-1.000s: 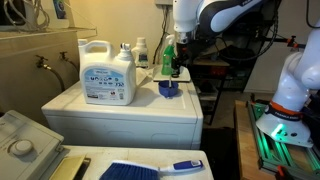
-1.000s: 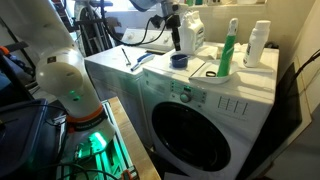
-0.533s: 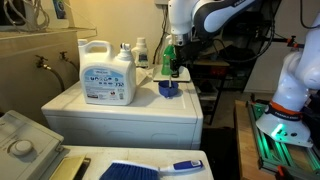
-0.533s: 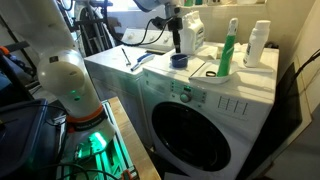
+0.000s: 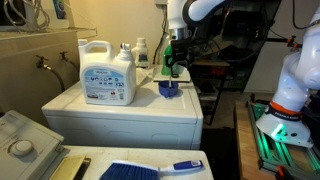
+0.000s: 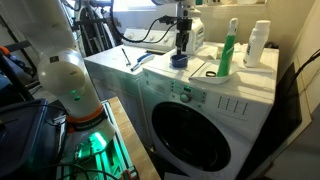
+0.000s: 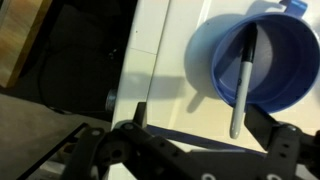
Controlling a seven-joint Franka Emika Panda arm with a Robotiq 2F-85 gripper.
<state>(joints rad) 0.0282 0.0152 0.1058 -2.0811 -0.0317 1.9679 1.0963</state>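
A blue cup (image 7: pixel 262 55) stands on the white washing machine top (image 5: pixel 120 110). A grey pen (image 7: pixel 241 85) leans inside it, with its upper end sticking out over the rim. My gripper (image 7: pixel 200 112) is open just above the cup, and the pen's end lies between the fingers, closer to the right one. It touches neither finger that I can see. In both exterior views the gripper (image 5: pixel 176 66) (image 6: pixel 181 44) hangs straight over the cup (image 5: pixel 171 89) (image 6: pixel 179 61).
A large white detergent jug (image 5: pixel 107 75) stands on the machine near the cup. A green spray bottle (image 6: pixel 230 48) and a white bottle (image 6: pixel 258 45) stand near the wall. A blue brush (image 5: pixel 150 168) lies in the foreground. The machine's edge (image 7: pixel 130 80) drops to a dark gap.
The gripper has shifted a little sideways over the cup and the arm above it has turned. The cup and pen have not moved.
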